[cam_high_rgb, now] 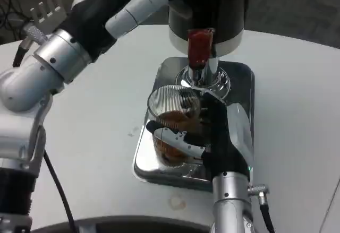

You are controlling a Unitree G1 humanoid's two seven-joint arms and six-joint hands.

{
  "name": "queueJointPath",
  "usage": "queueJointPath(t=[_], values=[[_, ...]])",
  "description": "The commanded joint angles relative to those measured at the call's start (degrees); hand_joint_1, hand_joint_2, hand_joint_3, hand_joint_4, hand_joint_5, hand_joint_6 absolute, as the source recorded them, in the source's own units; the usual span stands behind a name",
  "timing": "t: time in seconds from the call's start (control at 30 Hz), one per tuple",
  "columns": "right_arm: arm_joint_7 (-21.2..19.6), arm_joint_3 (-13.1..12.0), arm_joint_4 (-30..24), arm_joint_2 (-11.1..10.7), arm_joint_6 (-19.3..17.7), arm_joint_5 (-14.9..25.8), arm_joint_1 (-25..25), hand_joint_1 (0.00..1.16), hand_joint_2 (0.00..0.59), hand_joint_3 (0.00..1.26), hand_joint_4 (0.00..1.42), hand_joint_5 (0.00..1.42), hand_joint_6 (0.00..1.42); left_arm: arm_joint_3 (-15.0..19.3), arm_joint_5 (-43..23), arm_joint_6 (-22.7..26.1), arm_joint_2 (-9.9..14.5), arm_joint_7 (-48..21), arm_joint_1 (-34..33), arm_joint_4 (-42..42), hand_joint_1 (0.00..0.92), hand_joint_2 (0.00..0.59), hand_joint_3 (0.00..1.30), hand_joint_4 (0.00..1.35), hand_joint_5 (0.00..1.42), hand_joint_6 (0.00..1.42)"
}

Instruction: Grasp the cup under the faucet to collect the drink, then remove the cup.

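Cup [172,117] in right hand [212,137] over steel tray [239,84], white table [106,100].

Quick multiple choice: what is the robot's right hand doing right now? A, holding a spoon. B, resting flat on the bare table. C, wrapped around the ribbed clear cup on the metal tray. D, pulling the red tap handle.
C: the right hand has its fingers around the clear cup, which holds brown drink and stands on the metal tray.

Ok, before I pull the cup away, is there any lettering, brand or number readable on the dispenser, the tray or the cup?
None readable: the dispenser, its red tap handle, the shiny tray and the ribbed cup in the right robot hand show no lettering.
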Motion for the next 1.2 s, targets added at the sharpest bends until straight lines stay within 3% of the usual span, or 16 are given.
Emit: queueJointPath(t=[0.03, 0.67, 1.2], values=[[-0.43, -0.37, 1.02, 2.68, 0.72, 0.83, 2.15, 0.81, 0.228, 0.58, 0.65, 0.73, 0.37, 0.8, -0.94, 0.55, 0.13, 1.13, 0.99, -1.79, 0.0, 0.065, 0.35, 0.36, 0.46, 0.43], [-1.24, -3.24, -3.59, 0.24, -1.11, 0.12, 5.23, 0.84, 0.196, 0.73, 0.81, 0.9, 0.48, 2.64, -2.36, 1.2, 0.4, 1.03, 1.8, -4.71, 0.0, 0.065, 0.36, 0.37, 0.46, 0.45], [3.88, -5.13, -13.48, -3.72, -0.15, -0.79, 11.16, 0.85, 0.178, 0.81, 0.9, 0.98, 0.54, 5.69, -3.95, 4.19, 2.91, 1.34, 8.71, -10.81, 0.0, 0.065, 0.37, 0.38, 0.46, 0.47]])
